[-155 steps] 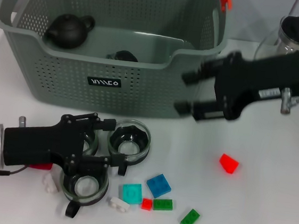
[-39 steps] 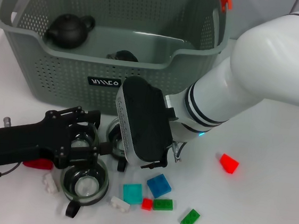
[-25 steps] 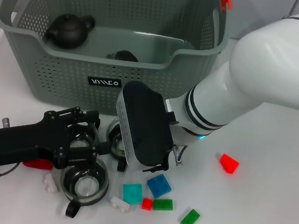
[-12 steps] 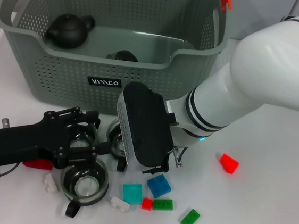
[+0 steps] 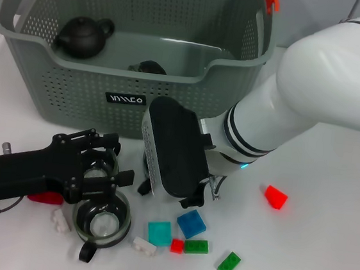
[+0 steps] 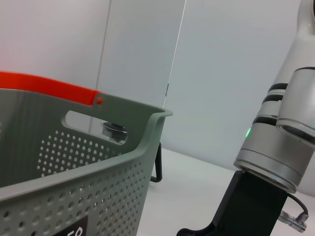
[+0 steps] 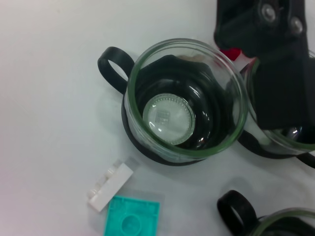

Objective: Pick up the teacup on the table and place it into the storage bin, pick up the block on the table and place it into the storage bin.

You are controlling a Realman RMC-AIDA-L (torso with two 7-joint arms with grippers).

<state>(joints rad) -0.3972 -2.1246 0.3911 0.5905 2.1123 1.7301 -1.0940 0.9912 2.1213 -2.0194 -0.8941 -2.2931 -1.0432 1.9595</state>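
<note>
The left pincer [image 5: 108, 176] sits low over the table [image 5: 322, 253], its black fingers closed around a glass teacup [image 5: 97, 171] just in front of the storage bin [image 5: 190, 97]. The right pincer [image 5: 164, 191] hangs beside it, above a second teacup that it hides; I cannot tell how its fingers stand. A third teacup [image 5: 101, 220] stands free near a white block [image 5: 144, 245], teal block [image 5: 159, 232] and blue block [image 5: 191, 224]; a red block [image 5: 276, 197] lies well apart.

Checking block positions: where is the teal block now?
In the head view, the teal block lies on the table, front centre, left of the blue block, beside the white block.
</note>
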